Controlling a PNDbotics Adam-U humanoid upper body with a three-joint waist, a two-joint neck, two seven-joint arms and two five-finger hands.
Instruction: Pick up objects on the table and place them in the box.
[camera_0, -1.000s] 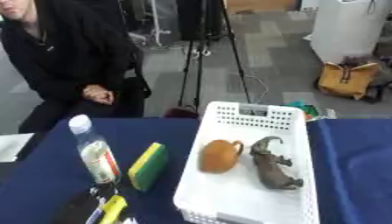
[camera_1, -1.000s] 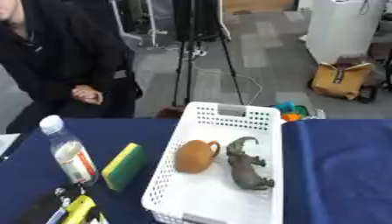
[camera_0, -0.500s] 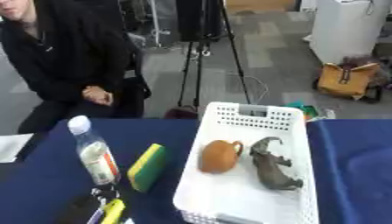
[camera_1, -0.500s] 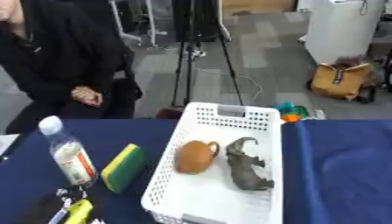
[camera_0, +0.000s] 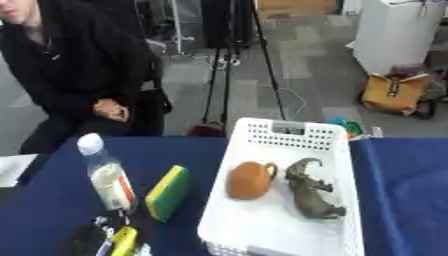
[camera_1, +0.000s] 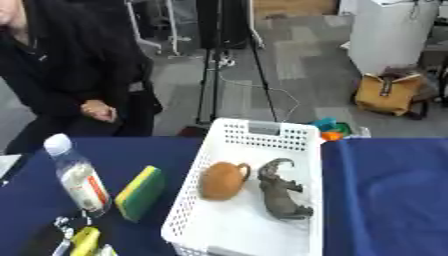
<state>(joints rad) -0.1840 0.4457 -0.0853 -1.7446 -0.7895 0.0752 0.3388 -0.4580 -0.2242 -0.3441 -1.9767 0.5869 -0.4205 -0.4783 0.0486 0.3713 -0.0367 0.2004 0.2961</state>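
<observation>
Blue cloth covers the table (camera_0: 52, 200). Left eye view: a white box (camera_0: 337, 150) holds a brown jug (camera_0: 251, 180) beside a grey animal figure (camera_0: 311, 196); left of it lie a yellow-green sponge (camera_0: 168, 193) and a bottle (camera_0: 108, 175).

Right eye view: the black-and-yellow left gripper sits at the lower left edge. Only the left robot hand shows, and its fingers cannot be judged.

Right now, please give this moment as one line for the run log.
in white perforated basket: brown clay jug, grey animal figure | on blue table: clear plastic bottle, yellow-green sponge | hands: left partly seen, right not seen
</observation>
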